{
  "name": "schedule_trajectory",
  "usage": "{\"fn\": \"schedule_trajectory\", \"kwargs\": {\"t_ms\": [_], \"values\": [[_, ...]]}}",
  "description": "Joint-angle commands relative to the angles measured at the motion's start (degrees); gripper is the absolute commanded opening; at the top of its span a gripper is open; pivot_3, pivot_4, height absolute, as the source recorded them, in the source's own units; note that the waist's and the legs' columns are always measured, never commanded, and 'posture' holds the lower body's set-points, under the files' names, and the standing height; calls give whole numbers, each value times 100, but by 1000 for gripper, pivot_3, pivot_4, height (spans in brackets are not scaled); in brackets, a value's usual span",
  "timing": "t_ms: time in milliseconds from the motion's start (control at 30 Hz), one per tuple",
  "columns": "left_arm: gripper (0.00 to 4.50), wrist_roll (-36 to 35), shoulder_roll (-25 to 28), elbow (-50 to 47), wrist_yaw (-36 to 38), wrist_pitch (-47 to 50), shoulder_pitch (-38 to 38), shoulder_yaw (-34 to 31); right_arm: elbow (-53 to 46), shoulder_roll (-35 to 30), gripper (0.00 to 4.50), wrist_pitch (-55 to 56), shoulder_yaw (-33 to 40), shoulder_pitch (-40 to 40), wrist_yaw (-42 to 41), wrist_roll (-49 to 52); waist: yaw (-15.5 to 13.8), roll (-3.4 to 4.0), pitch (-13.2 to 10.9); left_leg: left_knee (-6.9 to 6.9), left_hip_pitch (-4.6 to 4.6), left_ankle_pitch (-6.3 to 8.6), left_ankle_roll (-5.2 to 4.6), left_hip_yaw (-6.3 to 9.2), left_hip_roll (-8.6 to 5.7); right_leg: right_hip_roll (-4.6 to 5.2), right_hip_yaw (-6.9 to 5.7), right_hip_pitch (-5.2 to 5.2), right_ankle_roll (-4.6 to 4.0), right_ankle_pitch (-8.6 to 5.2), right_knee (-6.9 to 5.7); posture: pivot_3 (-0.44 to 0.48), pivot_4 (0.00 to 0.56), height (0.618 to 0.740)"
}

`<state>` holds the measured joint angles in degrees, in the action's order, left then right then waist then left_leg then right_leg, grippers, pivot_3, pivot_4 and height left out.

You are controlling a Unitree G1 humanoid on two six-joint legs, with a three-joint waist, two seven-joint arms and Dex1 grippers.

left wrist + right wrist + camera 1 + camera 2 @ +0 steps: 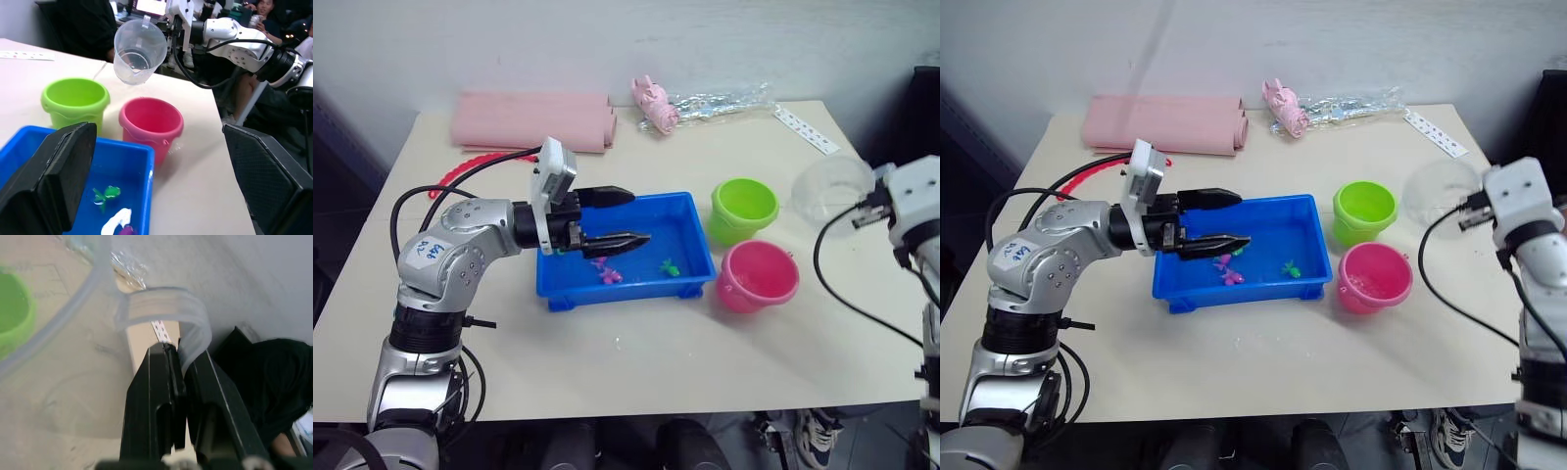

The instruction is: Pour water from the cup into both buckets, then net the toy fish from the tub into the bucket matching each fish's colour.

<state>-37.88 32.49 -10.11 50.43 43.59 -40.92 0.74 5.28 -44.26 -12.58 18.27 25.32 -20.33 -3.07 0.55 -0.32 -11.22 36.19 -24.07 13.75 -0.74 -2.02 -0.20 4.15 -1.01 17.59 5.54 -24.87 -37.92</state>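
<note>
The right gripper (178,357) is pinched closed on the small handle of the cup (139,50), holding it in the air roughly upright with the mouth facing up, not tipped for pouring; it hangs at about one o'clock from the pink bucket (759,275) and three o'clock from the green bucket (744,209), beyond both rims, not over either. Only a faint film of water shows in the cup's base, and the pouring looks still to come, though I cannot tell how much water sits in either bucket. The two buckets stand touching or nearly so, the green at twelve o'clock of the pink, both just beside the tub's (690,202) three o'clock end, which keeps the carry from tub to bucket short. The left gripper (628,216) hovers over the tub's middle with its two black fingers spread well apart and nothing between them, probably waiting its turn for the netting. Below it lie the toy fish: pink ones (607,273) near the tub's six o'clock wall and a green fish (670,266) at three o'clock of them. A pale shape lies by the fish in the left wrist view; I cannot tell whether it is the net.
</note>
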Motion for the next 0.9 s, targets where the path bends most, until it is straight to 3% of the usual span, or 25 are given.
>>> {"fn": "schedule_trajectory", "kwargs": {"t_ms": [33, 400, 900], "values": [[4500, 95, 1, 44, -100, -46, -149, -77, 775, -119, 118, 371, -507, 868, 190, -388, 16, 0, 0, 1, 0, 0, 0, 2, 0, 0, -1, 0, 0, 0, -1, 0, 150, 740], [4500, 298, 34, 31, -160, -158, -74, -83, 3052, -523, 118, 2552, -2392, 2510, 1011, -2288, 64, 0, -1, -4, -12, 3, -5, 2, -3, 6, -9, 6, 0, 0, 2, 0, 150, 740], [4500, 219, 46, -219, -259, -77, 86, -184, 3755, -878, 118, 3879, -3633, 3352, 2331, -4165, 120, 0, -1, -4, -11, 2, -4, 2, 0, 5, -8, 8, 0, 0, 0, 0, 150, 740]]}}
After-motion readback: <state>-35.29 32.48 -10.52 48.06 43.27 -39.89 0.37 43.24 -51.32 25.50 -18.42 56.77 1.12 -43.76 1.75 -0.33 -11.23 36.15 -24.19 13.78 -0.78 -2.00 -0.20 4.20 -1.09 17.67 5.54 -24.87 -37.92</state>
